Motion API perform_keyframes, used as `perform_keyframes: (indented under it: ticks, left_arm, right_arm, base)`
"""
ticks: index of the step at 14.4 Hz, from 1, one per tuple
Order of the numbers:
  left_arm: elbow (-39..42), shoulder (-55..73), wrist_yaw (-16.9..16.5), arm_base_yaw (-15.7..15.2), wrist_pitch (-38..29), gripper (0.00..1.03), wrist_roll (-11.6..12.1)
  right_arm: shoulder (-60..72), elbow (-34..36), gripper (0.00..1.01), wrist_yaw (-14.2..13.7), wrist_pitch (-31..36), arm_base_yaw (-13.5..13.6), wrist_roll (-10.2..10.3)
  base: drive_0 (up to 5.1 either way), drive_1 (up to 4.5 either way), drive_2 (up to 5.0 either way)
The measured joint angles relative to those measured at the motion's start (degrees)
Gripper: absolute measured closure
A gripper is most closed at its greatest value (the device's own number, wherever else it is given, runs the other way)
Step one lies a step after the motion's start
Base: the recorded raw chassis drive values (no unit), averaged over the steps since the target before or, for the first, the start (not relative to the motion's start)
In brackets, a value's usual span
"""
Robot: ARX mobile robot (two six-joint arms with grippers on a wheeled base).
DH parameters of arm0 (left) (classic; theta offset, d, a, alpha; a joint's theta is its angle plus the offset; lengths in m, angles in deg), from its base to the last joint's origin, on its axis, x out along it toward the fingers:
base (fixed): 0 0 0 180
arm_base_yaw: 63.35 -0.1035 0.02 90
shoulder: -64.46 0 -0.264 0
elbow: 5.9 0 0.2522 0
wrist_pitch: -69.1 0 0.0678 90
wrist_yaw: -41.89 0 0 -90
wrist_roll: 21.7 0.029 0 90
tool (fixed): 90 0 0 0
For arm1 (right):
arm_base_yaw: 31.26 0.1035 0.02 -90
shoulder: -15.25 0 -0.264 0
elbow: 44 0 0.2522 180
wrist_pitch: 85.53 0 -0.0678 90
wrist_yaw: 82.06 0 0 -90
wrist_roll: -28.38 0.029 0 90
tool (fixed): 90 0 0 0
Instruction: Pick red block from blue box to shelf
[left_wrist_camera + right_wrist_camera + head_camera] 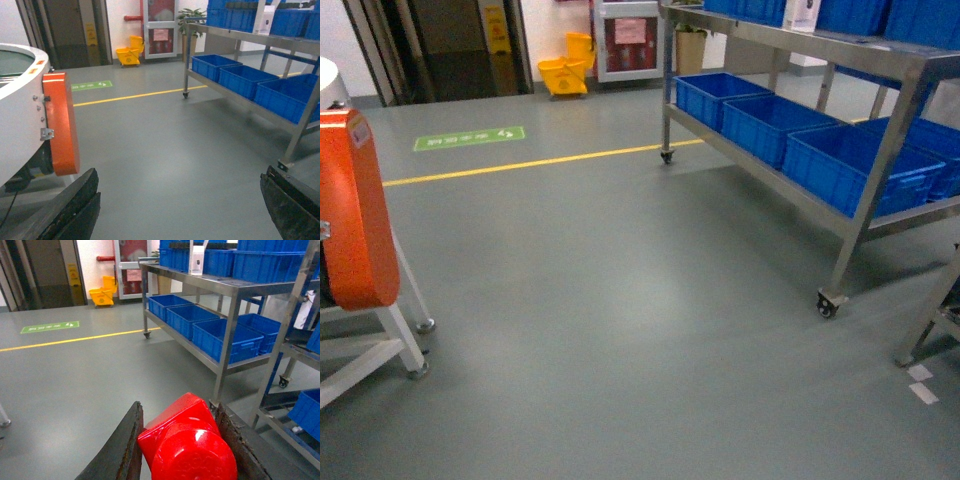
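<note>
My right gripper is shut on the red block, which fills the gap between its dark fingers with the round stud facing the camera. The steel shelf stands ahead and to the right in the right wrist view, with dark blue crates on its tiers; the same shelf shows at the right of the head view. My left gripper hangs open over bare grey floor, nothing between its fingers. The blue box is out of view. Neither gripper shows in the head view.
An orange-and-white machine on a white frame stands at the left. A second rack leg sits at the right edge. A yellow floor line, a yellow mop bucket and doors lie at the back.
</note>
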Motion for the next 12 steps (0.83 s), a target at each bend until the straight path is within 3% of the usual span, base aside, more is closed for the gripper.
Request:
perform_keyframes:
  ticks: [12]
  left_arm:
    - [0.0, 0.0, 0.0, 0.0, 0.0, 0.05, 0.0]
  right_arm:
    - [0.0, 0.0, 0.66, 0.0, 0.0, 0.0, 0.0]
  base:
    - [-1.5, -1.51, -1.5]
